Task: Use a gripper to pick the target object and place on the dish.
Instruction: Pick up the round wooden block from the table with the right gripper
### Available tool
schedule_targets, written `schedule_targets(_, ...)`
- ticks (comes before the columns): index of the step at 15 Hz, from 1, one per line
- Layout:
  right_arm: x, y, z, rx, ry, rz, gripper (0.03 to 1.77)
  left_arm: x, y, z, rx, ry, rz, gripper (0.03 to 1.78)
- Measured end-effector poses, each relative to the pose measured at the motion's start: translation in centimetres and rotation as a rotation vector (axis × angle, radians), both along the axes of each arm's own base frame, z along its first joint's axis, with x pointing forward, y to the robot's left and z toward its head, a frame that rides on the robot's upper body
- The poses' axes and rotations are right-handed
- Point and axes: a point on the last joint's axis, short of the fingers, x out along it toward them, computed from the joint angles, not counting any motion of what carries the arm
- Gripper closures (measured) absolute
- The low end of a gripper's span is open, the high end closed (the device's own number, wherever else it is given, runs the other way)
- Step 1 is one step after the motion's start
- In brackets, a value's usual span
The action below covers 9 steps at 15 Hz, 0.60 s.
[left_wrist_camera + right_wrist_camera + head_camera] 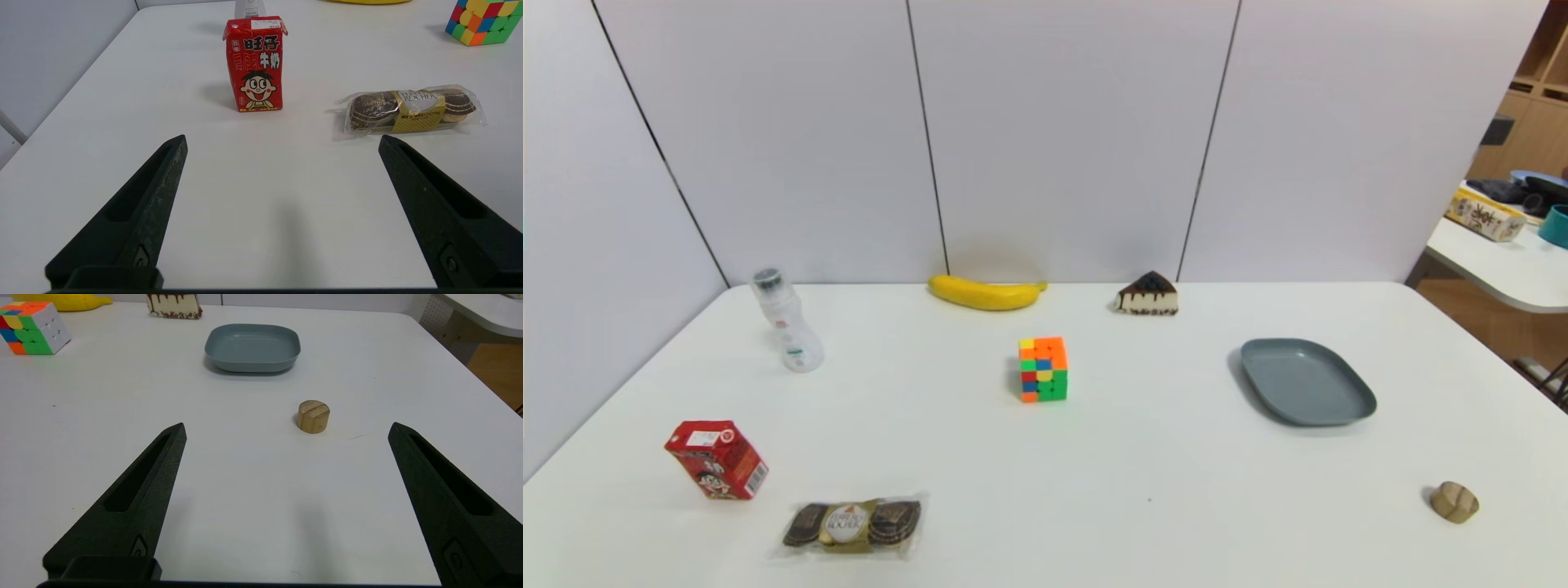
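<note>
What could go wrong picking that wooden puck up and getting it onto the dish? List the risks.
1. The wooden puck is short and round, so the open right gripper might pinch it off-centre and let it slip or roll.
2. It sits near the table's right front corner; a nudge might send it off the edge.
3. The dish has a raised rim that a low carry could clip.
</note>
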Motion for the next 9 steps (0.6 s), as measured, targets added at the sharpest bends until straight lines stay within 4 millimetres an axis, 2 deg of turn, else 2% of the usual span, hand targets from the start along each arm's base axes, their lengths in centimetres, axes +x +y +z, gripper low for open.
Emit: schedule_targets(9, 0.27, 0.00, 0.06, -0.006, 0.039, -0.002, 0.09, 0.00, 0.00, 0.00, 0.000, 0.000, 0.000, 0.12)
